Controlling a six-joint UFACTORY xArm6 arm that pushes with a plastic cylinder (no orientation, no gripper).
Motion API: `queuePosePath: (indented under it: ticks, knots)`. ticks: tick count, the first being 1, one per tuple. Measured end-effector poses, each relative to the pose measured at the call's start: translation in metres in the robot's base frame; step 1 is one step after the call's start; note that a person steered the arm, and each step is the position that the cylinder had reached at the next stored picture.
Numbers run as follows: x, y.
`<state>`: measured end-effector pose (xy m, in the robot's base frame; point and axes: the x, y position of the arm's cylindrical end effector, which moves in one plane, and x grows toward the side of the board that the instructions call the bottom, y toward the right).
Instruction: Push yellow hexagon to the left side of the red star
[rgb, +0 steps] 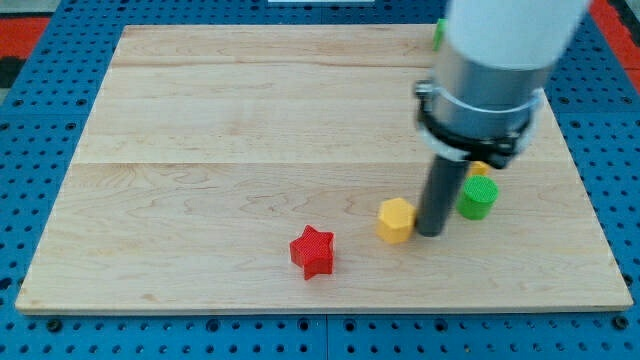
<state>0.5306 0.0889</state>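
Single camera view, wooden worktop on a blue perforated base. The arm carries no jaws, so nothing is grasped; it ends in a straight dark rod, and my tip sits on the worktop surface right of centre, low in the view. The yellow hexagon lies just beside my tip, on the tip's left in the view; whether the two actually touch cannot be told at this resolution. The red star sits left of the hexagon and slightly nearer the view's bottom, with a clear strip of wood between them, so the hexagon is on the star's right side at this moment. A green block, roughly cylindrical, stands just right of the rod, close to it. Behind the rod, above the green block, a small orange-yellow block shows only as a sliver, shape not readable. At the view's top, a second green block peeks out beside the arm's light-coloured housing, mostly hidden.
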Motion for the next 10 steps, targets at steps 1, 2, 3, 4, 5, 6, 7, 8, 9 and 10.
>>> queuePosePath:
  ticks: [1,2,3,4,5,6,7,8,9,10]
  knots:
    - [-0.029,-0.03]
    - [-0.043,-0.075]
    - [-0.043,-0.105]
    - [-0.045,-0.105]
    - [-0.045,-0.079]
    - [-0.039,-0.062]
    - [-0.033,-0.078]
    - [-0.03,-0.098]
    - [-0.03,-0.128]
    - [-0.028,-0.152]
